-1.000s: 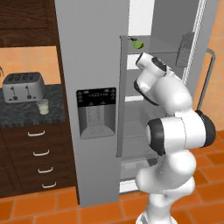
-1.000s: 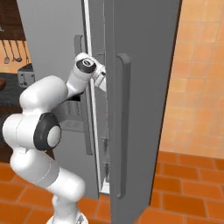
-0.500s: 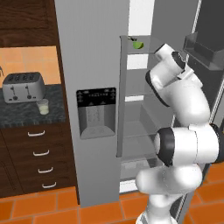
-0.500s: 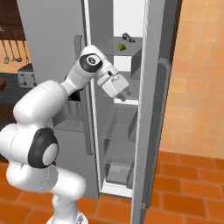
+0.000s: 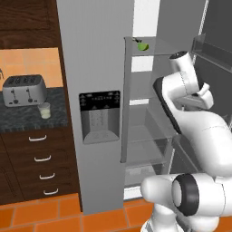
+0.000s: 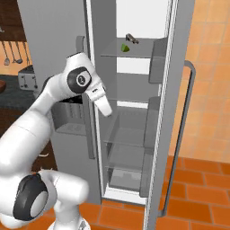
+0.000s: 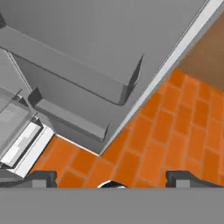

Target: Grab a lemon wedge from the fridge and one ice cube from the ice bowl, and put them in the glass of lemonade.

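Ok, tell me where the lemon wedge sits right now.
The tiny yellow-green lemon wedge lies on the top glass shelf inside the open grey steel fridge, beside a small dark object.

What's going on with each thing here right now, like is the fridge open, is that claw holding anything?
fridge: right door swung wide open.
lemon wedge: lying on the top shelf, untouched.
claw: open, empty, pointing down at the floor.
glass of lemonade: upright on the counter by the toaster.

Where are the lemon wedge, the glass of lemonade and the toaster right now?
lemon wedge (image 5: 142,46), left base view, on its rounded green side, top fridge shelf.
glass of lemonade (image 5: 44,110), left base view, on the tumbler's wall.
toaster (image 5: 24,89), left base view, on its front face.
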You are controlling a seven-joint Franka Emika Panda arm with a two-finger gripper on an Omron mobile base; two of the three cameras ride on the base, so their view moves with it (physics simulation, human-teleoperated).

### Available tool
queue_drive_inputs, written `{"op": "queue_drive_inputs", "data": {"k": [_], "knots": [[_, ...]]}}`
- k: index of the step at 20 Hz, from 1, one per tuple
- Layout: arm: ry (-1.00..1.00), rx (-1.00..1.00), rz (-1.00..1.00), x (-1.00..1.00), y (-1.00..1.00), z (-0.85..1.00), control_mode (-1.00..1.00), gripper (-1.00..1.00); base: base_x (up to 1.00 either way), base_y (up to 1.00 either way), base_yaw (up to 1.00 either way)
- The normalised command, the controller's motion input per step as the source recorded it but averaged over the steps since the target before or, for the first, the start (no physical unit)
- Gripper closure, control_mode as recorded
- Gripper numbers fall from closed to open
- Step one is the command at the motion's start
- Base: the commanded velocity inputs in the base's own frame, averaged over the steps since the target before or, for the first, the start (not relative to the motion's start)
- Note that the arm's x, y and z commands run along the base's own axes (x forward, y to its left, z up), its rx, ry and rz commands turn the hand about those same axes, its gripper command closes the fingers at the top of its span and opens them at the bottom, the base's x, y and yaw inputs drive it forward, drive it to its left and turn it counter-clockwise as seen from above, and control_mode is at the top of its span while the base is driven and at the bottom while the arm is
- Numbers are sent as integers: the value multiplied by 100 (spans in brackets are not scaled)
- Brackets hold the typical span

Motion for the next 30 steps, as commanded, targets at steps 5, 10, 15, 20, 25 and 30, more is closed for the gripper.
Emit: {"op": "queue_drive_inputs", "data": {"k": [5,10,15,20,25,30], "knots": [[1,6,60,-7,69,-12,-100,-100,0,0,0],[-16,0,41,-3,75,0,-100,-100,0,0,0],[-1,-1,23,-1,62,6,-100,-100,0,0,0],[-1,0,1,2,-1,0,100,-100,2,-22,1],[0,0,0,0,0,0,100,-100,23,-56,14],[0,0,0,0,0,0,100,-100,66,-41,12]]}}
